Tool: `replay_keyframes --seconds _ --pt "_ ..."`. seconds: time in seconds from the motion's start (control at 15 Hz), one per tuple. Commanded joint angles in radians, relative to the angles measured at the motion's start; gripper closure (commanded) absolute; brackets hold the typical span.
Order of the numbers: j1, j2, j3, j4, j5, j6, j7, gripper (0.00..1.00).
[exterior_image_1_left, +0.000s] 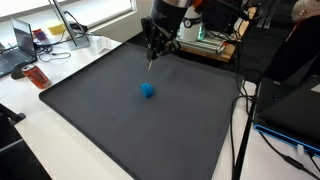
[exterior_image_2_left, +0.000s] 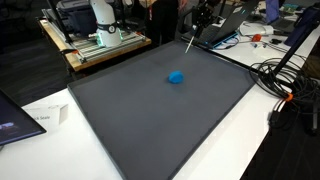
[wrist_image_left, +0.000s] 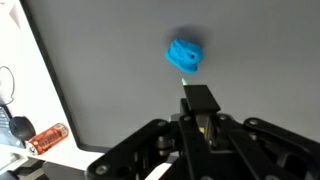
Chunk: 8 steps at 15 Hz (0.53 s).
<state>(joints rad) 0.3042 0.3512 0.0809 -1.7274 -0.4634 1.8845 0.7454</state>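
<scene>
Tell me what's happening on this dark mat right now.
A robot arm's tool grips a thin stick, tip pointing down, above a dark mat near one of its edges. A small blue lump lies alone near the mat's middle. The stick's tip hangs apart from it, not touching.

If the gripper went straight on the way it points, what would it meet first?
Probably the blue lump, the tip of the thin stick it holds touching first; depth is unclear.
</scene>
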Motion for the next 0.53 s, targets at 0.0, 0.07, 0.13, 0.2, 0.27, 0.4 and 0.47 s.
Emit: replay_keyframes --seconds 0.0,0.07,0.13,0.2,0.27,0.4,0.47 --pt "0.07 0.099 -0.014 0.123 -0.105 -0.119 0.089 0.97" --pt "0.085 0.123 -0.014 0.151 -0.125 -0.147 0.1 0.97" --pt "0.1 0.148 -0.014 0.181 -0.144 -0.177 0.105 0.97" --pt "0.116 0.177 -0.015 0.214 -0.165 -0.205 0.115 0.97" --pt "0.13 0.205 -0.015 0.248 -0.183 -0.234 0.119 0.97" --pt "0.157 0.265 -0.018 0.317 -0.22 -0.286 0.118 0.97" --pt "0.168 0.293 -0.019 0.349 -0.236 -0.309 0.114 0.97"
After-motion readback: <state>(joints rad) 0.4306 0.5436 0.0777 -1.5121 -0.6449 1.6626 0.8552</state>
